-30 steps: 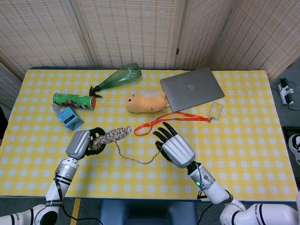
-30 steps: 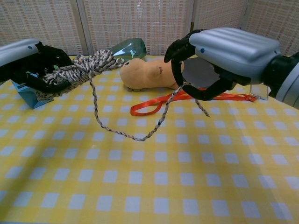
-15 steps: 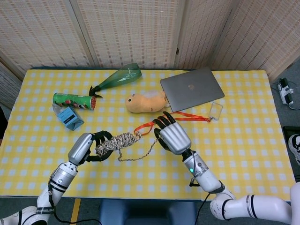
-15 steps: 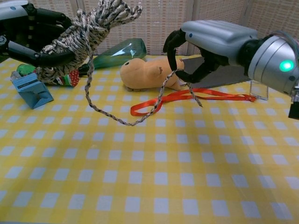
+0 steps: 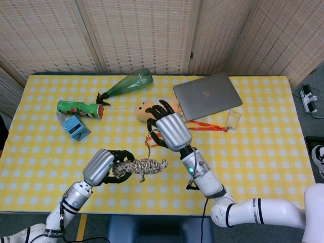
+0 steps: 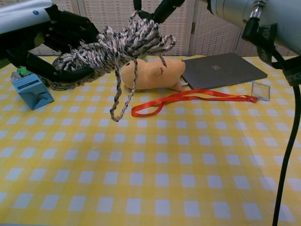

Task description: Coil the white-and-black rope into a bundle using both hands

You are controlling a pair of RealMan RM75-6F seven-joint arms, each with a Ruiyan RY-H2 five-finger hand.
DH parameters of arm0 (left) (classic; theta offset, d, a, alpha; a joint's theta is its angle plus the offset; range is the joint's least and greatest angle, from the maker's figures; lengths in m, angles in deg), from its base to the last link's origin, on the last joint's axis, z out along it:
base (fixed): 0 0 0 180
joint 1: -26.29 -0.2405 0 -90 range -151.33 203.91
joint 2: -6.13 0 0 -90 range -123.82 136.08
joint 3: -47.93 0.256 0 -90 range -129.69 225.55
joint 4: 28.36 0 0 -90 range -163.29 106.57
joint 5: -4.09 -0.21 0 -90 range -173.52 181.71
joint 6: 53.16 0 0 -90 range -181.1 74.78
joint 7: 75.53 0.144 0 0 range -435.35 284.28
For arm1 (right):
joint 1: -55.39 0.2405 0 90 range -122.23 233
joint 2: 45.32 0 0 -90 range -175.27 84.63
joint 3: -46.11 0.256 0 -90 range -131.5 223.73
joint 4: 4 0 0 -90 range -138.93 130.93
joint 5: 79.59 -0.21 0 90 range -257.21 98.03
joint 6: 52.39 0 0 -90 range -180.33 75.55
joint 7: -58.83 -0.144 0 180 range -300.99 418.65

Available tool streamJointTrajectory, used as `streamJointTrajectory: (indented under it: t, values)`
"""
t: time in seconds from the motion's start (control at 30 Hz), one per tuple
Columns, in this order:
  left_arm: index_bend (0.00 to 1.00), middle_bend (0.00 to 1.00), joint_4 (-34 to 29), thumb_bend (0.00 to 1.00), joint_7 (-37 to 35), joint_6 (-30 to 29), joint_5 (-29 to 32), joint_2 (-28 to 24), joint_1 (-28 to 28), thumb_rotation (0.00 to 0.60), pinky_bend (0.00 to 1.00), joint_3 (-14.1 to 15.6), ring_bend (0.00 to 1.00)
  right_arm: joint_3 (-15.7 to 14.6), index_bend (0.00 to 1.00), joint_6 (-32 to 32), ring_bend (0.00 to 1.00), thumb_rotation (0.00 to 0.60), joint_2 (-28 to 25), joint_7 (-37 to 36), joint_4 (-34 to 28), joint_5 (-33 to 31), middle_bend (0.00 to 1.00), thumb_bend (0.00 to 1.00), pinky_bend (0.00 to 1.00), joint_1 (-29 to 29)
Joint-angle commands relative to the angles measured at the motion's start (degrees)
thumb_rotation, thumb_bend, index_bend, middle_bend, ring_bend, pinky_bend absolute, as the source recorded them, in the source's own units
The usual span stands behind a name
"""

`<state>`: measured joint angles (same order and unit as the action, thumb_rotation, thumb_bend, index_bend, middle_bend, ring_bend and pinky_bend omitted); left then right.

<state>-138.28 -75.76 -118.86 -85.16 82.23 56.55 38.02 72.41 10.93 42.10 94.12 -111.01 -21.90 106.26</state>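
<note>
The left hand (image 5: 104, 166) is gripping the white-and-black rope (image 5: 139, 166), its dark fingers (image 6: 70, 33) curling around a thick coiled bundle that is sticking out toward the right hand (image 5: 167, 129). A short loose loop is dangling below the bundle, clear of the table in the chest view. The right hand is hovering just beyond the bundle's free end, fingers curled, and a strand is running up to them, apparently pinched (the grip itself is hidden in both views).

Under both hands is lying a yellow-and-white checked tablecloth (image 5: 263, 152). Past the right hand are sitting a plush toy (image 6: 150, 74), a red lanyard (image 6: 188, 98) with a clear badge holder (image 6: 261, 90), and a closed grey laptop (image 5: 206, 95). Beyond the left hand are lying a small blue box (image 5: 76, 127), a green canister (image 5: 80, 108) and a green glass bottle (image 5: 129, 83). Woven reed screens (image 5: 142, 33) are closing off the room behind.
</note>
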Motion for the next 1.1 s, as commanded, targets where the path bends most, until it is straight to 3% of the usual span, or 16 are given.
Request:
streamJointTrajectory:
  t: [0.03, 0.23, 0.43, 0.53, 0.77, 1.1]
  values:
    - [0.79, 0.78, 0.5, 0.63, 10.2, 1.0, 4.4, 3.8, 2.0, 0.6, 0.7, -1.0, 0.67, 1.0, 0.67, 0.9, 0.18, 0.6, -0.4, -0.2, -1.8, -0.9, 0.25, 0.48, 0.08, 1.0]
    - [0.79, 0.78, 1.5, 0.63, 22.3, 0.4, 9.6, 7.1, 3.1, 0.6, 0.7, -1.6, 0.66, 1.8, 0.67, 2.6, 0.18, 0.6, -0.9, -1.6, -4.8, -1.2, 0.25, 0.48, 0.08, 1.9]
    - [0.79, 0.78, 1.9, 0.63, 33.5, -1.4, 19.4, 10.5, 4.2, 0.6, 0.7, -3.4, 0.66, 0.4, 0.67, 4.0, 0.18, 0.6, -0.8, -2.5, -7.1, -0.3, 0.25, 0.48, 0.08, 2.3]
    - [0.79, 0.78, 0.6, 0.63, 35.4, -1.5, 26.0, 11.5, 4.8, 0.6, 0.7, -4.9, 0.67, -1.0, 0.67, 5.1, 0.18, 0.6, -0.9, -2.6, -8.1, 1.6, 0.25, 0.48, 0.08, 1.9]
    - [0.79, 0.78, -0.4, 0.64, 30.7, -1.2, 38.0, 11.7, 5.6, 0.6, 0.73, -9.2, 0.68, -4.9, 0.67, 8.1, 0.18, 0.6, -0.9, -2.5, -8.9, 5.8, 0.25, 0.48, 0.08, 0.1]
    - [0.78, 0.78, -0.7, 0.64, 17.9, 1.4, 46.6, 9.8, 5.2, 0.6, 0.75, -14.6, 0.69, -10.7, 0.67, 10.8, 0.18, 0.6, 1.2, -1.1, -7.0, 12.7, 0.24, 0.48, 0.08, -1.9]
